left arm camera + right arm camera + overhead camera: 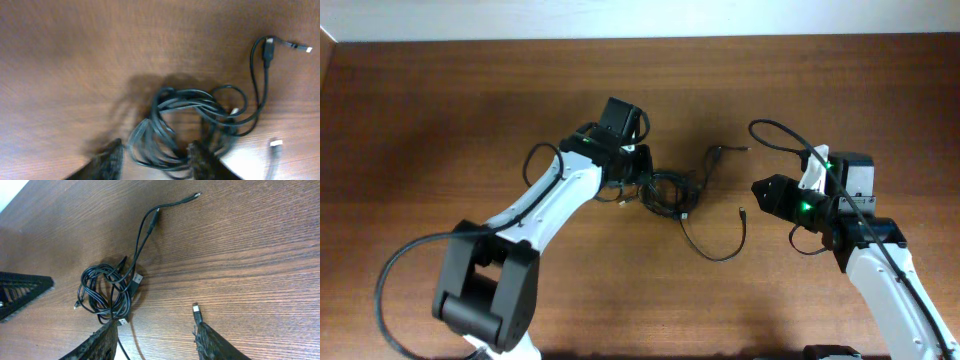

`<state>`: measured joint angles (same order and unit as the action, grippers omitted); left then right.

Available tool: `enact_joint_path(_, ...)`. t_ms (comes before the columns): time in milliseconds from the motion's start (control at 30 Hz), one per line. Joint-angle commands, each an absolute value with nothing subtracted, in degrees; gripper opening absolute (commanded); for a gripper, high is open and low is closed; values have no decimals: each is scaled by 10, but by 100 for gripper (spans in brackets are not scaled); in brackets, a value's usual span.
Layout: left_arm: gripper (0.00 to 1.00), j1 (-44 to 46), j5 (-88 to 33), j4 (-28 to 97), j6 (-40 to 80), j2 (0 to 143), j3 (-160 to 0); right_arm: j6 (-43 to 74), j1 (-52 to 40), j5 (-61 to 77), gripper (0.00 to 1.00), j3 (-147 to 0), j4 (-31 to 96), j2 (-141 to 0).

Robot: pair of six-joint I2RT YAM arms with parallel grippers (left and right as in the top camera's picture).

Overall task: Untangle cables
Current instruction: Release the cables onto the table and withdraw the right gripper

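The cables lie mid-table as a knotted black coil [665, 190]. One strand runs up to a plug [744, 150]. Another curves down and right, ending in a plug [742, 211]. My left gripper [638, 172] is at the coil's left edge. In the blurred left wrist view its jaws stand apart [157, 152] with loops of the coil [165, 125] lying between the fingers. My right gripper [762, 190] hovers right of the loose plug. It is open [155, 330] over bare wood, with the coil [105, 292] beyond and a small plug [196, 311] by one fingertip.
The brown wooden table [440, 110] spreads round the cables. A thick black arm cable [790, 135] loops above the right wrist, another [395, 275] beside the left arm's base. The pale wall edge [620, 20] bounds the far side.
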<state>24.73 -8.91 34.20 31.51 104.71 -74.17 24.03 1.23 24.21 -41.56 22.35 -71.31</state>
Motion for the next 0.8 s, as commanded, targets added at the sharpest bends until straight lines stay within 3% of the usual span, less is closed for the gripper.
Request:
enact_joint_path(0, 48, 266, -151, 328, 498, 1075, -751, 241, 10, 233, 51, -422, 224, -709)
enact_joint_path(33, 43, 276, -150, 321, 510, 1086, -750, 241, 10, 233, 50, -422, 224, -709)
enact_joint_path(267, 36, 284, -108, 319, 534, 1119, -750, 241, 10, 233, 51, -422, 232, -709)
enact_joint_path(467, 36, 284, -70, 309, 533, 1136, -750, 241, 10, 233, 51, -422, 234, -709)
enact_joint_path(600, 23, 284, -70, 297, 533, 1136, -750, 241, 10, 233, 51, -422, 234, -709)
enact_joint_path(767, 19, 290, -63, 287, 533, 1136, -750, 241, 10, 233, 51, -422, 234, -709)
